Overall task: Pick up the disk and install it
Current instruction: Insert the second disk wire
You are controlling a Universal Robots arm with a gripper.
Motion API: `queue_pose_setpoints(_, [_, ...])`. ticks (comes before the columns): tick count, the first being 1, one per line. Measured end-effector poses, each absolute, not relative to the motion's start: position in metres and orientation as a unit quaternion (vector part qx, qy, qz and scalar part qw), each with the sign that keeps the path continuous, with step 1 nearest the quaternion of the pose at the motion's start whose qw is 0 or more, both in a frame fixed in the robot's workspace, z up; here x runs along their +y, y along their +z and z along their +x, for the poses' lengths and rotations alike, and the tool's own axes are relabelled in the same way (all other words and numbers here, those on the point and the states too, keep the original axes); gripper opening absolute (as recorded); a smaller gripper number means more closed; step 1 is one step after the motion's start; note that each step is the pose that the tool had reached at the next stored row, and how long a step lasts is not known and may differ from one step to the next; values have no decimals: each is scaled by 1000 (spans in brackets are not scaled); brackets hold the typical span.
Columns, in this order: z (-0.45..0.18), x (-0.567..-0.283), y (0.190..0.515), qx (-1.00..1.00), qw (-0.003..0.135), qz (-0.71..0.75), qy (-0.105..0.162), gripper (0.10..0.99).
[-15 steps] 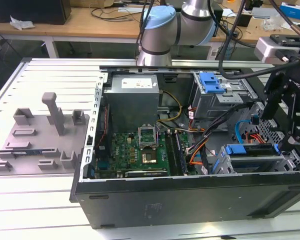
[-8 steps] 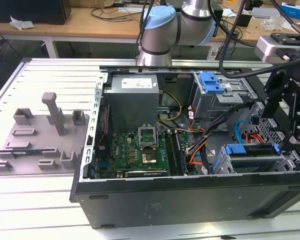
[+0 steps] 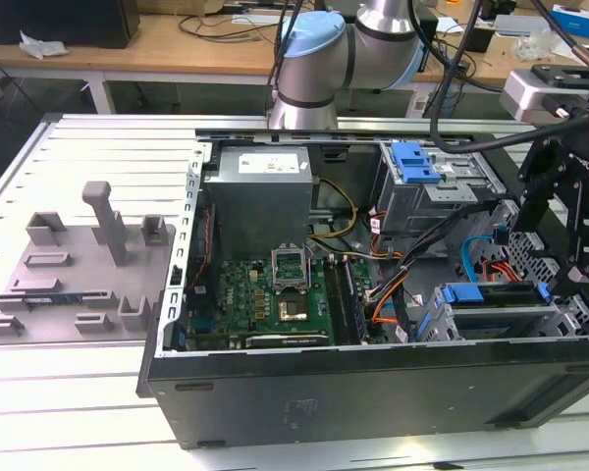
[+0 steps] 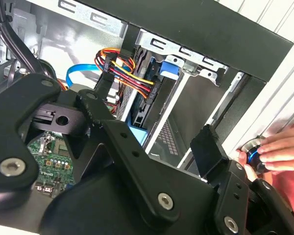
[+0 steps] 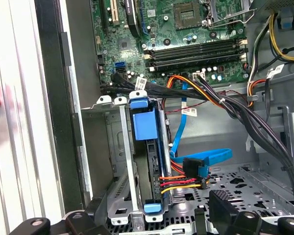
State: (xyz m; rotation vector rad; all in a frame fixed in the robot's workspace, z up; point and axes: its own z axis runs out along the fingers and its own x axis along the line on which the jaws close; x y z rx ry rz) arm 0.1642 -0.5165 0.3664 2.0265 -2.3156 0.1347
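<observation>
The disk already stands on edge in the drive bay at the front end of the open computer case, its blue carrier frame closing off the slot. Coloured power wires run to a plug at its side in the first wrist view, but the blue data cable ends in a loose plug away from it, so I judge it seated, or very nearly, but not fully cabled. In the exterior view the same disk shows as a blue strip in the bay, at the corner of the case nearest the exterior view's right. From where things lie, the pick-up seems done and the install close to finished; whether the carrier has latched fully I cannot say.

The pincer hangs just above that bay, carrying nothing. One black fingertip shows in the second wrist view, and the fingers stand wide open. A person's hand presses a round button outside the case.

The case lies on its side on a pale slatted metal worktop, near its front edge. The motherboard faces up, with the grey power supply box behind it and a second cage with a blue latch towards the back. A grey fixture plate with upright blocks sits near the worktop's edge on the exterior view's left. Beyond is a wooden bench strewn with cables.
</observation>
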Motion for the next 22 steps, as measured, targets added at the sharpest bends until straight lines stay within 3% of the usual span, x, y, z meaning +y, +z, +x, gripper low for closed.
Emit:
queue_pose_setpoints(4, [164, -516, 367, -751, 31, 658, 44, 902])
queue_pose_setpoints(5, [164, -510, 366, -751, 40, 657, 53, 902])
queue_pose_setpoints(7, [165, -484, 367, -748, 71, 655, 83, 902])
queue_pose_setpoints(11, [165, -468, 367, -745, 89, 653, 102, 902])
queue_pose_setpoints(15, [165, -439, 368, -737, 132, 646, 149, 631])
queue_pose_setpoints(16, [165, -432, 368, -734, 143, 644, 160, 631])
queue_pose_setpoints(21, [162, -421, 366, -728, 167, 640, 179, 631])
queue_pose_setpoints(22, [159, -420, 366, -727, 173, 639, 183, 549])
